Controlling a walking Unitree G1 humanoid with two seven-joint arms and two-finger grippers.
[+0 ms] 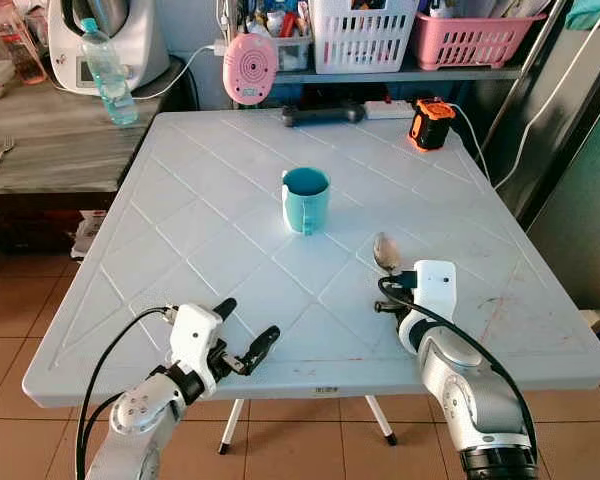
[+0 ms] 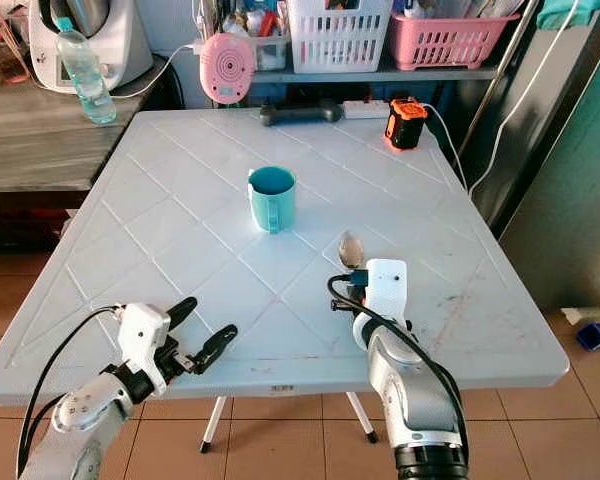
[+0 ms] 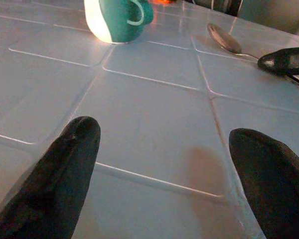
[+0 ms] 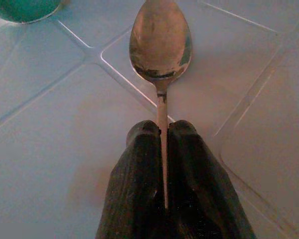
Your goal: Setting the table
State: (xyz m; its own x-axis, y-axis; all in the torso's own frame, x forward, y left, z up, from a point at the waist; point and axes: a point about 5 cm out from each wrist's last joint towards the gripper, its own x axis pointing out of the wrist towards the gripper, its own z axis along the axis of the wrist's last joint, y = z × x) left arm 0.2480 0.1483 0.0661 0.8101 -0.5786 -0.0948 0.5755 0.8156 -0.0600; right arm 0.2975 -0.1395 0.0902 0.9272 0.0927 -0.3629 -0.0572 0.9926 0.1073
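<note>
Right wrist view shows the right gripper (image 4: 164,139) clenched on the spoon (image 4: 161,40) handle, to lay it beside the cup (image 1: 305,198); left gripper (image 1: 248,335) hovers released.

The left gripper (image 1: 248,335) sits at the lower left of the head view, its silver arm rising from the bottom edge and its two black fingers (image 3: 65,164) spread wide apart with nothing between them. The right gripper (image 4: 163,130) reaches up from the lower right (white wrist housing uppermost), fingers pressed together on the handle of a spoon (image 4: 161,42).
</note>
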